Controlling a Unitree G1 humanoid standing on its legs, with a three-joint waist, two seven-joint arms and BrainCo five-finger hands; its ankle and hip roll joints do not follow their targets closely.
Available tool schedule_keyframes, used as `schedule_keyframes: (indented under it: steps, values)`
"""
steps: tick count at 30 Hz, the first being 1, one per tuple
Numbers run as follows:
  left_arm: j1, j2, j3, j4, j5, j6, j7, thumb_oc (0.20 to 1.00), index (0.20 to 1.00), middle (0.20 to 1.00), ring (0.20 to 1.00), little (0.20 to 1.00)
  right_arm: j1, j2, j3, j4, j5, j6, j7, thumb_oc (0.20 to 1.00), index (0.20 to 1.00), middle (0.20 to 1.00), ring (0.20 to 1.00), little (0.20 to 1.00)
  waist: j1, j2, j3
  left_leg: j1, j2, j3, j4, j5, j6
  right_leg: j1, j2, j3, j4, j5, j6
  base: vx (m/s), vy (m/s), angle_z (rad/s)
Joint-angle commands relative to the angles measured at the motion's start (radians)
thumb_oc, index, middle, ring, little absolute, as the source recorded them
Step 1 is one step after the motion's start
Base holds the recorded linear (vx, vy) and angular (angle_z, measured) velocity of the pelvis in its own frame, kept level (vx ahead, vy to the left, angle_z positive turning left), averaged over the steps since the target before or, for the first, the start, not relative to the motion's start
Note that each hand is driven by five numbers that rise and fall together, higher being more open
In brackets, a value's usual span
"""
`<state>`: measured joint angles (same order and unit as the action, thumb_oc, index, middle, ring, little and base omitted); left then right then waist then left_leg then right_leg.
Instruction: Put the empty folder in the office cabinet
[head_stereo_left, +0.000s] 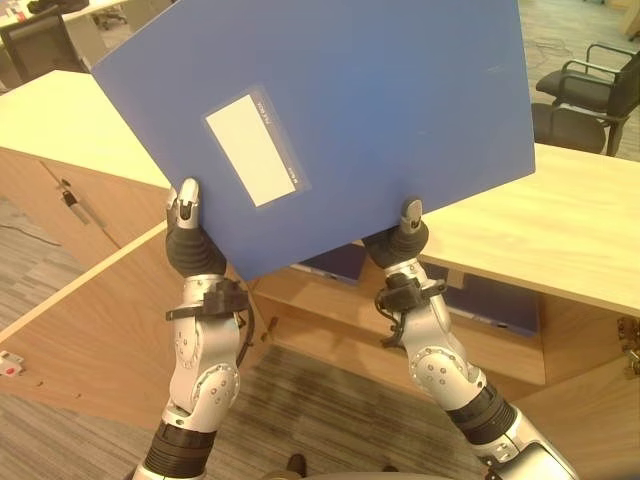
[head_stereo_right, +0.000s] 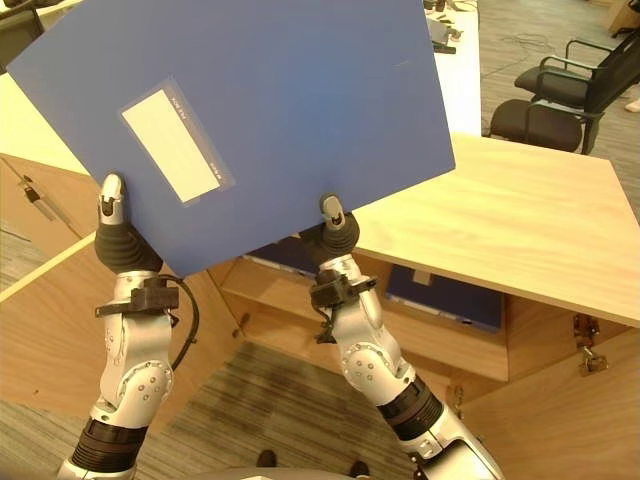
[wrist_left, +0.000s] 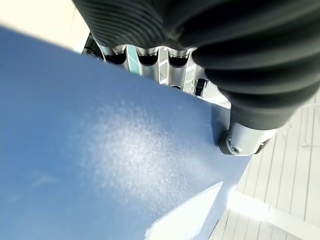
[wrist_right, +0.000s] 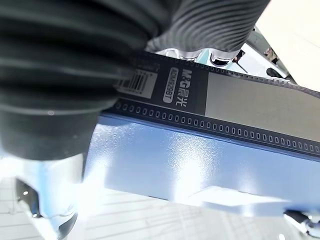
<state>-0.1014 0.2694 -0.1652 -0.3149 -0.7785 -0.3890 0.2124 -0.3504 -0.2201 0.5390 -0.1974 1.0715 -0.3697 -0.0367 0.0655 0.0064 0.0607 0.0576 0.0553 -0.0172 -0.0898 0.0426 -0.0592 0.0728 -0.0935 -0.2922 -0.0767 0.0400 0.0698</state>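
A large blue folder (head_stereo_left: 380, 110) with a white label (head_stereo_left: 250, 150) is held up high, tilted, between both hands, and it hides much of the desk behind it. My left hand (head_stereo_left: 187, 235) pinches its lower left edge, thumb on the front. Along the lower right edge, my right hand (head_stereo_left: 402, 240) is spread open. In the left wrist view the folder (wrist_left: 100, 150) lies between thumb and fingers. The right wrist view looks along the folder's (wrist_right: 200, 160) edge, with a dark strip on it. The open office cabinet (head_stereo_left: 330, 310) lies below the folder, under the desk.
The cabinet's left door (head_stereo_left: 90, 330) swings out toward me, and the right door (head_stereo_right: 560, 420) stands open too. Blue folders (head_stereo_left: 495, 300) lie on the shelf inside. A light wooden desk top (head_stereo_left: 560, 220) covers the cabinet. Black office chairs (head_stereo_left: 590, 95) stand at the back right.
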Motion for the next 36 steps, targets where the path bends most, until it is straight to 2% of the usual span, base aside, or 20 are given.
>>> schedule_keyframes:
  steps: [1, 3, 4, 5, 6, 7, 17, 33, 34, 35, 36]
  values:
    - [-0.05, 0.038, -0.078, -0.005, 0.049, -0.004, -0.055, 0.2, 0.2, 0.2, 0.2, 0.2, -0.047, 0.058, -0.011, -0.035, -0.158, -0.011, -0.034, 1.0, 1.0, 1.0, 1.0, 1.0, 0.004, -0.041, -0.035, 0.025, 0.033, -0.01, 0.003, -0.058, -0.017, -0.041, -0.093, 0.059, 0.141, -0.075, 0.086, 0.0, 0.0, 0.0]
    - [-0.053, 0.04, -0.077, -0.002, 0.052, -0.006, -0.051, 0.2, 0.2, 0.2, 0.2, 0.2, -0.045, 0.037, -0.027, -0.021, -0.24, 0.003, -0.078, 1.0, 1.0, 1.0, 1.0, 1.0, 0.002, -0.042, -0.035, 0.026, 0.033, -0.009, 0.003, -0.059, -0.016, -0.041, -0.093, 0.06, 0.14, -0.075, 0.086, 0.0, 0.0, 0.0]
    - [-0.052, 0.042, -0.073, -0.001, 0.054, -0.008, -0.046, 0.2, 0.2, 0.2, 0.2, 0.2, -0.035, 0.026, -0.044, -0.027, -0.314, 0.02, -0.101, 0.595, 0.595, 0.595, 0.595, 0.595, 0.001, -0.042, -0.035, 0.026, 0.033, -0.01, 0.003, -0.06, -0.015, -0.04, -0.094, 0.061, 0.139, -0.075, 0.086, 0.0, 0.0, 0.0]
    - [-0.052, 0.042, -0.073, -0.001, 0.054, -0.008, -0.046, 0.2, 0.2, 0.2, 0.2, 0.2, -0.034, 0.026, -0.044, -0.028, -0.315, 0.021, -0.103, 0.595, 0.595, 0.595, 0.595, 0.595, 0.001, -0.042, -0.035, 0.026, 0.033, -0.01, 0.003, -0.061, -0.015, -0.04, -0.094, 0.061, 0.139, -0.075, 0.086, 0.0, 0.0, 0.0]
    - [-0.052, 0.042, -0.073, -0.001, 0.054, -0.008, -0.046, 0.2, 0.2, 0.2, 0.2, 0.2, -0.034, 0.026, -0.044, -0.029, -0.315, 0.021, -0.103, 0.46, 0.46, 0.46, 0.46, 0.46, 0.001, -0.042, -0.035, 0.026, 0.033, -0.01, 0.003, -0.061, -0.015, -0.04, -0.094, 0.061, 0.139, -0.075, 0.086, 0.0, 0.0, 0.0]
    - [-0.055, 0.041, -0.067, 0.003, 0.058, -0.013, -0.037, 0.2, 0.2, 0.2, 0.2, 0.2, -0.028, 0.017, -0.053, -0.013, -0.37, 0.031, -0.133, 0.2, 0.2, 0.2, 0.2, 0.2, -0.001, -0.043, -0.035, 0.026, 0.033, -0.011, 0.003, -0.062, -0.015, -0.04, -0.094, 0.063, 0.138, -0.075, 0.086, 0.0, 0.0, 0.0]
    - [-0.053, 0.04, -0.033, -0.005, 0.085, -0.017, -0.007, 0.2, 0.2, 0.2, 0.2, 0.2, -0.008, 0.007, -0.08, 0.014, -0.448, 0.053, -0.18, 0.2, 0.2, 0.2, 0.2, 0.2, -0.002, -0.046, -0.03, 0.029, 0.031, -0.01, 0.003, -0.065, -0.014, -0.037, -0.093, 0.064, 0.133, -0.076, 0.087, 0.0, 0.0, 0.0]
    - [-0.05, 0.037, -0.024, -0.006, 0.078, -0.017, -0.022, 0.2, 0.2, 0.2, 0.2, 0.2, -0.002, 0.006, -0.089, 0.015, -0.4, 0.043, -0.159, 0.2, 0.2, 0.2, 0.2, 0.2, 0.002, -0.048, -0.029, 0.032, 0.032, -0.009, 0.003, -0.065, -0.013, -0.035, -0.09, 0.065, 0.133, -0.077, 0.085, 0.0, 0.0, 0.0]
    - [-0.045, 0.037, -0.022, -0.006, 0.075, -0.013, -0.023, 0.282, 0.282, 0.282, 0.282, 0.282, -0.001, 0.006, -0.09, 0.012, -0.391, 0.041, -0.153, 0.2, 0.2, 0.2, 0.2, 0.2, 0.002, -0.048, -0.029, 0.032, 0.031, -0.009, 0.003, -0.065, -0.013, -0.035, -0.09, 0.065, 0.132, -0.077, 0.085, 0.0, 0.0, 0.0]
    - [-0.042, 0.039, -0.02, -0.006, 0.076, -0.011, -0.023, 0.805, 0.805, 0.805, 0.805, 0.805, 0.0, 0.006, -0.09, 0.009, -0.385, 0.039, -0.147, 0.2, 0.2, 0.2, 0.2, 0.2, 0.002, -0.048, -0.029, 0.032, 0.032, -0.008, 0.003, -0.065, -0.014, -0.034, -0.089, 0.064, 0.132, -0.077, 0.085, 0.0, 0.0, 0.0]
    - [-0.037, 0.04, -0.018, -0.002, 0.078, -0.008, -0.023, 1.0, 1.0, 1.0, 1.0, 1.0, 0.002, 0.004, -0.093, 0.008, -0.379, 0.036, -0.139, 0.2, 0.2, 0.2, 0.2, 0.2, 0.003, -0.048, -0.029, 0.033, 0.032, -0.009, 0.003, -0.065, -0.014, -0.034, -0.089, 0.064, 0.132, -0.077, 0.084, 0.0, 0.0, 0.0]
